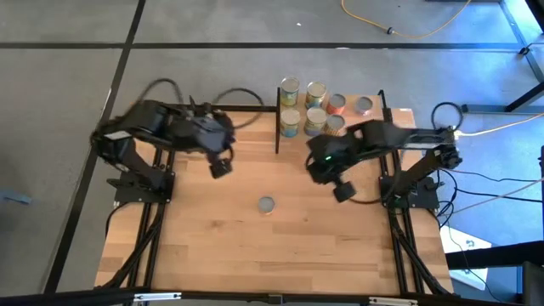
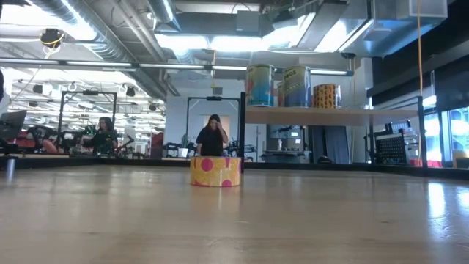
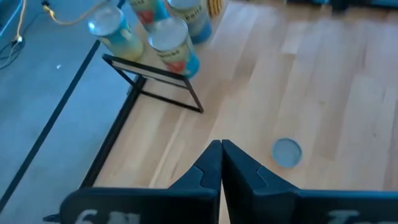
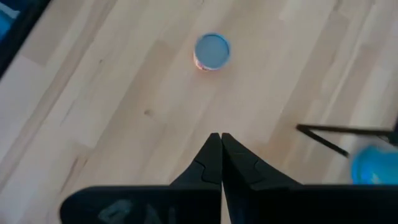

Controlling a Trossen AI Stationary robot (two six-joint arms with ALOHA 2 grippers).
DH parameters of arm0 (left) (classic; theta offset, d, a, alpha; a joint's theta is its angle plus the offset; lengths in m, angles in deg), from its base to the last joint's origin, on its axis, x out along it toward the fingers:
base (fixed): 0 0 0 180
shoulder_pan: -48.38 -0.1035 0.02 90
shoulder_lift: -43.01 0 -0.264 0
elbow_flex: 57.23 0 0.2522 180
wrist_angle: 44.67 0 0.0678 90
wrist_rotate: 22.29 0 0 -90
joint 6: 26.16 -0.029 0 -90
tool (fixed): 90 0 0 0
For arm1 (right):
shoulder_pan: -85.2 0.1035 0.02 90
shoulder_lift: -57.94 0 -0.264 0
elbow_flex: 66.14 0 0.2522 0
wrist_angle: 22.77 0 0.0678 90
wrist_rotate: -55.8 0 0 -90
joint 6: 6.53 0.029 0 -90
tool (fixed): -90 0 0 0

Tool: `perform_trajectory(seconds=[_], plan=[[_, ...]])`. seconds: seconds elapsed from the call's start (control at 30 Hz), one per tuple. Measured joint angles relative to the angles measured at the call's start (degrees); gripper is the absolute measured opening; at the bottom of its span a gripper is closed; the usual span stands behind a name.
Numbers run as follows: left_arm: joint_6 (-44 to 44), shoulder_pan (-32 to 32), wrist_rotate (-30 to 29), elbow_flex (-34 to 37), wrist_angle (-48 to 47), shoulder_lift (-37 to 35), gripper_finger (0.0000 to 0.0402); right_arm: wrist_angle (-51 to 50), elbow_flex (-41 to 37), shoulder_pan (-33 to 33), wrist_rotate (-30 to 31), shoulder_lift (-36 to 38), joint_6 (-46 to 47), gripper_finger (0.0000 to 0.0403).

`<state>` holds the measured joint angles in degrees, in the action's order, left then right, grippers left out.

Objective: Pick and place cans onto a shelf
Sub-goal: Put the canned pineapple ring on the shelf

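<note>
1 can [image 1: 267, 204] left mid-surface, upright, apart from both arms. Others stacked on shelf [image 1: 399, 113] at far edge. Left tool [image 1: 220, 167] clenched, empty; right tool [image 1: 343, 191] clenched, empty, nearer the can, so likely next to pick.

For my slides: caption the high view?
One can left on the table; both arms hover, others on shelf.
</note>
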<state>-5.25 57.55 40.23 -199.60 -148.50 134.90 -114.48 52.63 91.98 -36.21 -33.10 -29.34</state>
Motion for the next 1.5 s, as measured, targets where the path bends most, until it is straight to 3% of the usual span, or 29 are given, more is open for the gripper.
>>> perform_trajectory(seconds=[0.2,0.8,1.2,1.5], plan=[[-0.26,1.37,-0.68,0.03,0.03,-3.49,0.0001,5.87,-3.18,1.06,-0.01,-6.15,-0.28,0.0005],[-3.06,3.31,2.08,0.08,0.04,-4.63,0.0002,16.68,-3.19,1.21,2.41,-21.33,-3.63,0.0092],[-4.66,3.28,2.08,0.08,0.04,-4.61,0.0001,21.75,-3.19,4.90,-1.16,-26.46,-19.79,0.0116],[-4.63,3.28,2.08,0.08,0.04,-4.61,0.0001,24.14,-3.19,5.54,-0.80,-32.87,-23.93,0.0116]])
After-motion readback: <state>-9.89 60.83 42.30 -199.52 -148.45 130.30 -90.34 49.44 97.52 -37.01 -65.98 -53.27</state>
